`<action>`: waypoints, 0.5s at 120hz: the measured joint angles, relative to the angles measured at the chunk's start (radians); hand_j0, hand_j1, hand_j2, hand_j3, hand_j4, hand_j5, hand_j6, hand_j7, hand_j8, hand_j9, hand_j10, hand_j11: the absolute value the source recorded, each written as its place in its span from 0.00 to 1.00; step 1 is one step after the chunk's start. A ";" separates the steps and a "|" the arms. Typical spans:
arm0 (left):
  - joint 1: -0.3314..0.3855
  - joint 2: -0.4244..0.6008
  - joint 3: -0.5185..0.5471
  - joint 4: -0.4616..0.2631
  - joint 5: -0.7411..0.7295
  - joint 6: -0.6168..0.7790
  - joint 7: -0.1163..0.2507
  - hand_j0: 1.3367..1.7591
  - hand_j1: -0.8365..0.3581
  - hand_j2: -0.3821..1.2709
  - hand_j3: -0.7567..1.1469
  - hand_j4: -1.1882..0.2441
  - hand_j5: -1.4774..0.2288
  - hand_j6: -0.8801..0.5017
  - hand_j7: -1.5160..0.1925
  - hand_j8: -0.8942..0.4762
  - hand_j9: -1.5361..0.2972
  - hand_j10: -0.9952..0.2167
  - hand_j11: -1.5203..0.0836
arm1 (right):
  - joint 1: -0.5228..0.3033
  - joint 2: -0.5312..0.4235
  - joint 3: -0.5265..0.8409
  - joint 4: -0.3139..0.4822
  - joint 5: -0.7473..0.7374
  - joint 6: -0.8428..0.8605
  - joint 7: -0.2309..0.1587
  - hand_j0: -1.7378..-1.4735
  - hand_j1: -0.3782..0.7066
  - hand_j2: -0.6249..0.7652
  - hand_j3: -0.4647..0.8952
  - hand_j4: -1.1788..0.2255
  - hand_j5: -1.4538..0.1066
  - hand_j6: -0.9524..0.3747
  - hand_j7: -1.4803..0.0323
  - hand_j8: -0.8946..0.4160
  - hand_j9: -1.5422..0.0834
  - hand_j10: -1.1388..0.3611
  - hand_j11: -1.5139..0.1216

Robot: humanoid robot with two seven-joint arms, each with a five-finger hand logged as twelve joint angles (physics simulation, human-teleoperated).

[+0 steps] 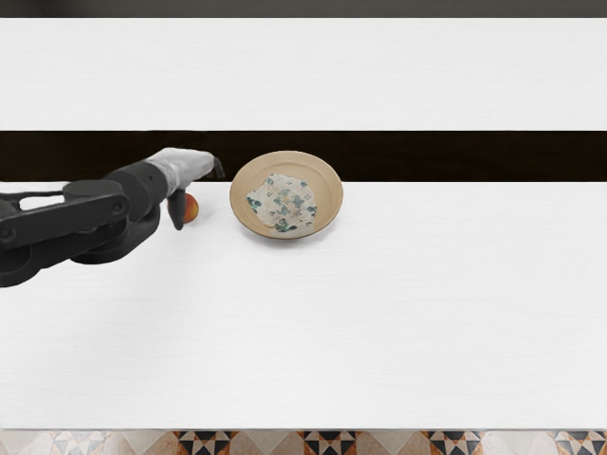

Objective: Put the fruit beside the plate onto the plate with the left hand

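Fruit point(193, 209) sits just beneath the left hand point(185, 171), whose fingers point(177, 216) hang spread, gripping nothing; the plate point(330, 180) lies just beyond them. A shallow, off-centre closure could squirt the round fruit away.

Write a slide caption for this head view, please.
The left hand hovers over a small fruit beside a patterned plate on a white table.

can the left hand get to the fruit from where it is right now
Probably yes. The left hand hovers right over the fruit, partly covering it, and nothing stands between them. The plate sits apart to the picture's right, out of the way.
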 joint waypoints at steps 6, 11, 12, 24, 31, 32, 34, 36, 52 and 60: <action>0.002 0.000 0.003 0.004 0.001 0.005 0.000 0.76 0.69 0.27 0.40 0.62 0.64 0.42 0.66 0.43 0.63 0.57 0.71 | 0.000 0.000 0.000 0.000 0.000 0.000 0.000 0.30 0.04 0.45 0.34 0.83 0.92 0.71 0.97 0.67 0.94 0.75 0.91; 0.002 0.001 0.004 0.007 0.000 0.007 0.000 0.76 0.69 0.27 0.40 0.62 0.64 0.42 0.66 0.43 0.63 0.57 0.70 | 0.000 0.000 0.000 0.000 0.000 0.000 0.000 0.30 0.04 0.45 0.34 0.83 0.92 0.71 0.97 0.67 0.94 0.75 0.91; 0.002 0.001 0.005 0.008 -0.001 0.008 0.000 0.76 0.69 0.27 0.40 0.62 0.64 0.42 0.66 0.43 0.63 0.57 0.71 | 0.000 0.000 0.000 0.000 0.000 0.000 0.000 0.30 0.04 0.45 0.34 0.83 0.92 0.71 0.97 0.67 0.94 0.75 0.91; 0.003 0.000 0.006 0.029 -0.011 0.010 0.000 0.76 0.70 0.27 0.40 0.62 0.65 0.42 0.67 0.44 0.63 0.58 0.71 | 0.001 0.000 0.000 0.000 0.000 0.000 0.000 0.30 0.04 0.45 0.34 0.83 0.92 0.71 0.97 0.67 0.94 0.75 0.91; 0.005 -0.001 0.006 0.037 -0.014 0.011 0.000 0.76 0.71 0.27 0.40 0.63 0.65 0.43 0.67 0.44 0.64 0.58 0.72 | 0.001 0.000 0.000 0.001 0.000 0.000 0.000 0.30 0.04 0.45 0.34 0.83 0.92 0.71 0.97 0.67 0.94 0.75 0.91; 0.006 -0.002 0.006 0.038 -0.014 0.011 0.000 0.76 0.71 0.27 0.40 0.63 0.65 0.43 0.67 0.44 0.64 0.58 0.72 | 0.001 0.000 0.000 0.001 0.000 0.000 0.000 0.30 0.04 0.45 0.34 0.83 0.92 0.71 0.97 0.67 0.94 0.75 0.91; 0.007 -0.003 0.007 0.040 -0.015 0.010 0.000 0.76 0.71 0.27 0.40 0.63 0.65 0.43 0.67 0.44 0.64 0.58 0.72 | 0.001 0.000 0.000 0.001 0.000 0.000 0.000 0.30 0.04 0.45 0.34 0.83 0.92 0.71 0.97 0.67 0.94 0.75 0.91; 0.008 -0.003 0.007 0.042 -0.016 0.010 0.000 0.76 0.71 0.27 0.40 0.63 0.65 0.43 0.67 0.44 0.64 0.58 0.72 | 0.001 0.000 0.000 0.001 0.000 0.000 0.000 0.30 0.04 0.45 0.34 0.83 0.92 0.71 0.97 0.67 0.94 0.75 0.91; 0.016 -0.011 0.008 0.069 -0.030 0.002 0.000 0.76 0.71 0.27 0.40 0.63 0.65 0.43 0.67 0.45 0.64 0.59 0.72 | 0.001 0.000 -0.001 0.001 0.000 0.000 0.000 0.30 0.04 0.45 0.34 0.83 0.92 0.71 0.97 0.67 0.94 0.75 0.91; 0.013 -0.009 0.008 0.076 -0.052 -0.006 0.000 0.76 0.72 0.27 0.40 0.63 0.65 0.43 0.68 0.45 0.64 0.59 0.72 | 0.001 0.000 0.000 0.001 0.000 0.000 0.000 0.30 0.04 0.45 0.34 0.83 0.92 0.71 0.97 0.67 0.94 0.75 0.91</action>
